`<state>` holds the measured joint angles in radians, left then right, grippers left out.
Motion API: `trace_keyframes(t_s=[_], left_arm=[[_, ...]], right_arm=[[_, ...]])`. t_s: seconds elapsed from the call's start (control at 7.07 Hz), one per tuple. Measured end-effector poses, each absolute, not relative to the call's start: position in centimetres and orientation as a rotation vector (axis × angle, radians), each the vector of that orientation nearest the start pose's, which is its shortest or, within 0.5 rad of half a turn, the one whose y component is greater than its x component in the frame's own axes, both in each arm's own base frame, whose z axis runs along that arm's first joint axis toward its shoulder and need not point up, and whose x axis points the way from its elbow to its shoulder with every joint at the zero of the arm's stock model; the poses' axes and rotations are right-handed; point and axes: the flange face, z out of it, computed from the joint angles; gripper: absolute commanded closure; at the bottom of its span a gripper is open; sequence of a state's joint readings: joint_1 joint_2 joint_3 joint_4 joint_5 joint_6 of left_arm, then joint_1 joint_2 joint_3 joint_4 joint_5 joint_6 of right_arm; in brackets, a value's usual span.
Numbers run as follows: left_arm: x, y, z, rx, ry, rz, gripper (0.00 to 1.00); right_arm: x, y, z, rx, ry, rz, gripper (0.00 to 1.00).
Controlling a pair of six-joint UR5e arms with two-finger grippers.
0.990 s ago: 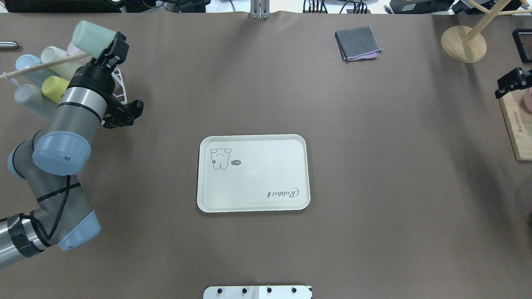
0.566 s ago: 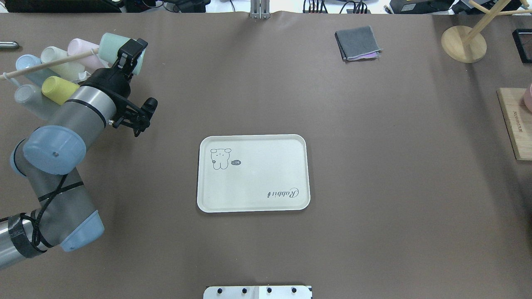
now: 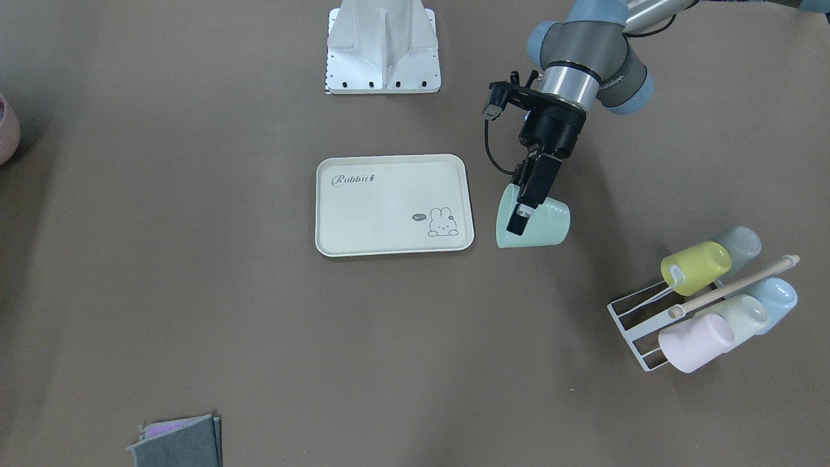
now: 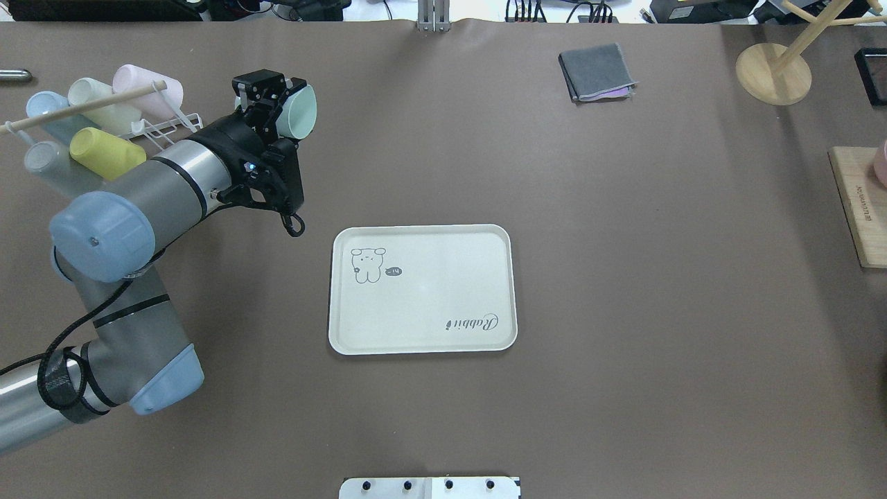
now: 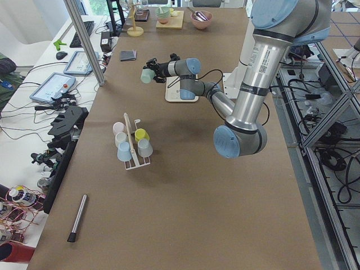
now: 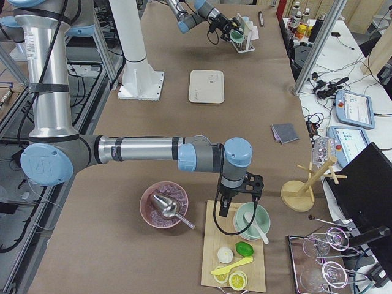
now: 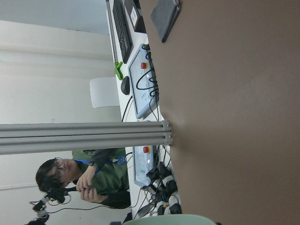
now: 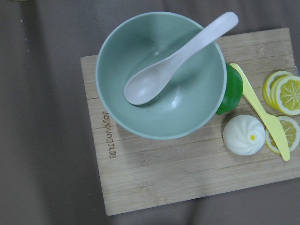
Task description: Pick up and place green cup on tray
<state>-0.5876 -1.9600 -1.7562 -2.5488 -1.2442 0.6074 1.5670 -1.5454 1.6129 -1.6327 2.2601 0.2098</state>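
My left gripper [image 3: 521, 220] is shut on the green cup [image 3: 548, 227], a mint tumbler held tilted on its side above the table, just beside the short edge of the tray [image 3: 389, 207]. In the overhead view the left gripper [image 4: 276, 104] holds the cup [image 4: 303, 111] beyond the cream Rabbit tray [image 4: 429, 291], toward its left corner. The cup's rim shows at the bottom of the left wrist view [image 7: 168, 220]. My right gripper [image 6: 236, 205] hangs over a wooden board far to the right; I cannot tell if it is open or shut.
A white wire rack [image 4: 170, 126] with yellow [image 4: 104, 149], pink [image 4: 149, 80] and pale cups stands at the far left. A folded grey cloth [image 4: 597, 71] lies at the back. A green bowl with a spoon [image 8: 161, 75] sits on the board [image 8: 154, 183].
My left arm has carried the green cup away from the rack, rightward and nearer the tray. My right gripper has left the overhead view's right edge.
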Motion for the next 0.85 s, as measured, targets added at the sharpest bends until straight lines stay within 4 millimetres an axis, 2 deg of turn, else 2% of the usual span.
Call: trace_keyframes(t_s=[0.28,0.57,0.85], left_arm=[[43.8,-44.7,23.5,1.57,0.409,0.835,0.77],[48.4,-42.3,22.3,1.521,0.69,0.691,0.77],[52.0,-40.9,22.9,1.511,0.902,0.563,0.77]], right_arm=[[6.9,-50.0,62.9,-0.061,-0.687,0.197,0.0],[6.3,-49.7,63.6,-0.074,-0.682,0.191,0.0],[5.8,-49.6,63.9,-0.084,-0.687,0.188,0.0]])
